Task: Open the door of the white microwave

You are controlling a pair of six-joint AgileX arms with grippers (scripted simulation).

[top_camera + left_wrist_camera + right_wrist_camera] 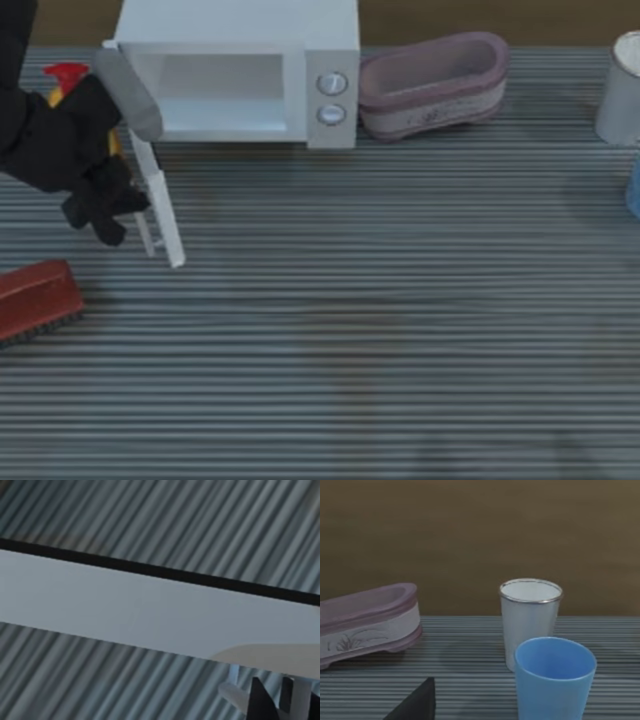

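White microwave (240, 40): sitting at the back of the bench (400, 330), left of centre, its pale cavity showing. Door (165, 215): swung well out on the hinge at the microwave's left front corner, seen edge-on from above as a thin white strip reaching toward the front of the bench, roughly square to the microwave's face. Left gripper (128, 208): working at the door's outer side near its handle, touching or just beside it; whether its fingers are clenched on the handle or released cannot be told from above, and the left wrist view gives only a broad pale band, probably the door's edge (150, 610), with dark finger tips (262, 700) in one corner. Right gripper: not appearing from above, evidently parked off to the right; its wrist view is looking at a white cup (530, 620), a blue cup (554, 677) and a pink-grey tub (432, 82). Also on the bench: a red brush (38, 298) near the left edge and a red-and-yellow item (62, 78) partly hidden behind the left arm. Handling note, as a judgement: the opening looks close to done; any remaining swing should follow the hinge's arc, pulling gently so the light microwave is not dragged or turned, then letting go cleanly, clear of the brush.
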